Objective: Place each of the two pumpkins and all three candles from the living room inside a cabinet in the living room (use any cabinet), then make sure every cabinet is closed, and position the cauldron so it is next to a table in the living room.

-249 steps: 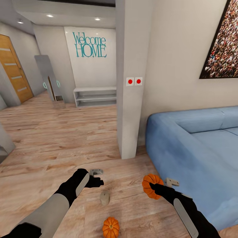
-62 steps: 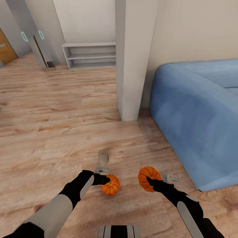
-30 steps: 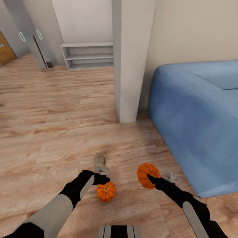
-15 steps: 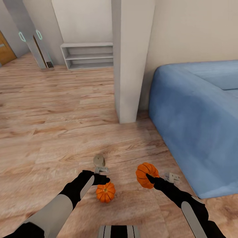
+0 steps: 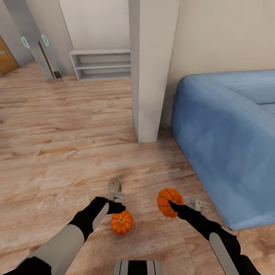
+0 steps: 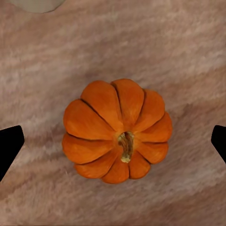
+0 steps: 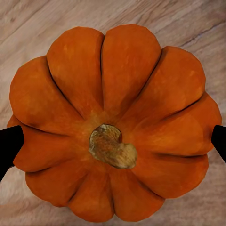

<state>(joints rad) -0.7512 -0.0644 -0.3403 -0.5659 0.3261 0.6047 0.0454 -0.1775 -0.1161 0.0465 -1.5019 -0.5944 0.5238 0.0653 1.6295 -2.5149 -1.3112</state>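
Two pumpkins show in the head view. The held pumpkin [image 5: 170,202] sits above the floor [image 5: 68,145] at about 5 o'clock from the picture's middle, clasped by the right gripper [image 5: 172,206]; in the right wrist view that pumpkin [image 7: 113,125] lies stem-up between the two dark fingertips [image 7: 9,143], which press against its ribs on either side. The floor pumpkin [image 5: 122,222] rests on the wood boards at about 6 o'clock, just beside the left gripper [image 5: 118,208], which hovers over it. In the left wrist view the floor pumpkin [image 6: 117,132] lies centred between the fingers [image 6: 9,146], whose tips stand well clear of its sides, so this pincer is spread wide and grips nothing. One candle [image 5: 114,186], a stubby grey-beige cylinder, stands on the floor at 12 o'clock from the left gripper, near it. A white pillar [image 5: 152,68] rises at 12 o'clock, with a blue sofa [image 5: 229,133] at 3 o'clock and a white open shelf bench [image 5: 101,64] against the far wall at 11 o'clock.
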